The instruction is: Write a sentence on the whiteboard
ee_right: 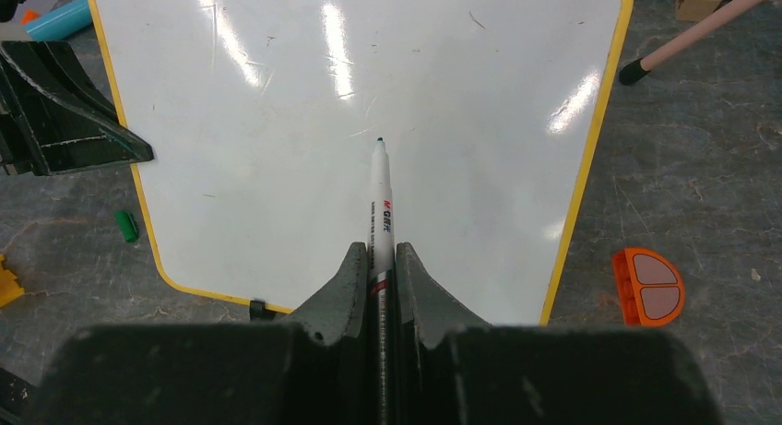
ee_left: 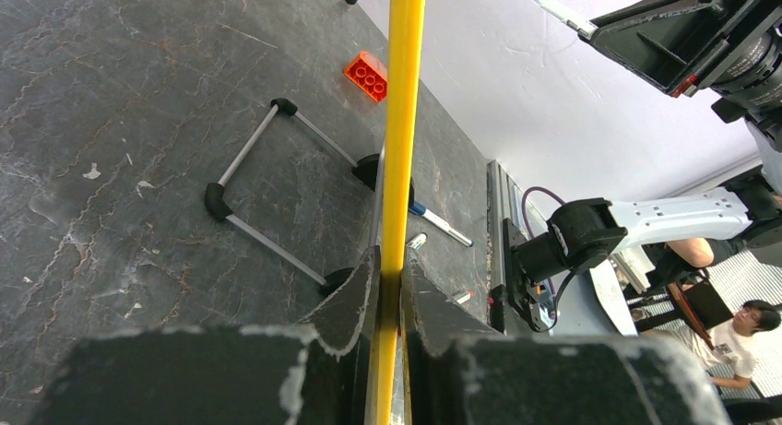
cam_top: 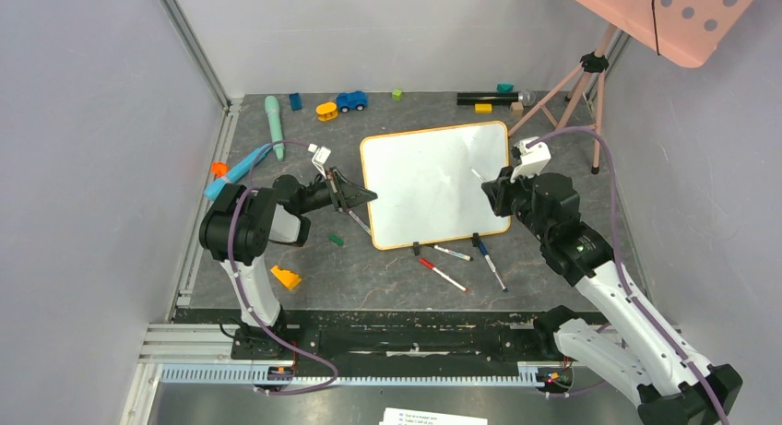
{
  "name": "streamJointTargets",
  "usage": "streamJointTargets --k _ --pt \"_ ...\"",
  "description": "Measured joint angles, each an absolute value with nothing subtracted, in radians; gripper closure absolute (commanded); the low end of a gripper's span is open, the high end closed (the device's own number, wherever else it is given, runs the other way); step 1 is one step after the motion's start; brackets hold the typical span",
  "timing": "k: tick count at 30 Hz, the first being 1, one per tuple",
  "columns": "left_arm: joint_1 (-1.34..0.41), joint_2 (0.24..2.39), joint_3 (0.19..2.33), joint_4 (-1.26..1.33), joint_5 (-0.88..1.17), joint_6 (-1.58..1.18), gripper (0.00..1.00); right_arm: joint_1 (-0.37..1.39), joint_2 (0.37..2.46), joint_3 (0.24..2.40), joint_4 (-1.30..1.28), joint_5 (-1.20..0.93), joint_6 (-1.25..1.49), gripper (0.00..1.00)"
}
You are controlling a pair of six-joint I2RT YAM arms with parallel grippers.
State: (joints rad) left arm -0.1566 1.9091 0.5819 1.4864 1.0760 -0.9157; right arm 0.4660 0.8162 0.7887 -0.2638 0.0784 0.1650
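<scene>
Progress stands at the very start: the whiteboard [cam_top: 433, 181] lies in the middle of the tabletop [cam_top: 369, 287], and its white face is bare. In the right wrist view we see glare and a few faint scuffs on it but no stroke of ink, so no word of the sentence is written yet

What is done, as we judge it, is the setting-up. The left gripper [ee_left: 387, 273] is closed on the board's yellow frame at its left edge, with the rim pinched between both fingers, which should stop the board sliding under the pen. The right gripper [ee_right: 378, 259] is clamped on a white marker [ee_right: 381, 190]. The marker is uncapped, and its dark tip points out ahead of the fingers over the board's face. We cannot tell whether the tip touches the surface or hangs just above it; no mark shows beneath it either way

What is left is the whole of the writing: bringing the tip down, forming each letter, lifting between words, and moving down the board for a further line if one is needed. Several spare markers [cam_top: 452, 254] lie on the tabletop just beside the board's near edge, and we judge they play no part now
</scene>
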Motion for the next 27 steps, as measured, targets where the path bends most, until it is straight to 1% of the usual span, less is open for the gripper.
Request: streamJointTargets --k 8,19,23,27 --pt "-0.157 1.908 0.582 1.486 1.076 -0.916 0.98 0.466 0.847 0.796 -0.258 0.043 0.162 1.0" --pt "-0.157 1.908 0.582 1.486 1.075 -0.916 0.98 0.479 0.931 0.896 -0.262 -0.008 0.126 1.0" --pt "-0.157 1.908 0.582 1.486 1.074 -0.916 0.98 0.525 0.968 0.915 -0.254 0.002 0.121 1.0" --pt "-0.157 1.908 0.582 1.486 1.074 -0.916 0.98 0.616 1.018 0.948 -0.25 0.047 0.101 1.0"
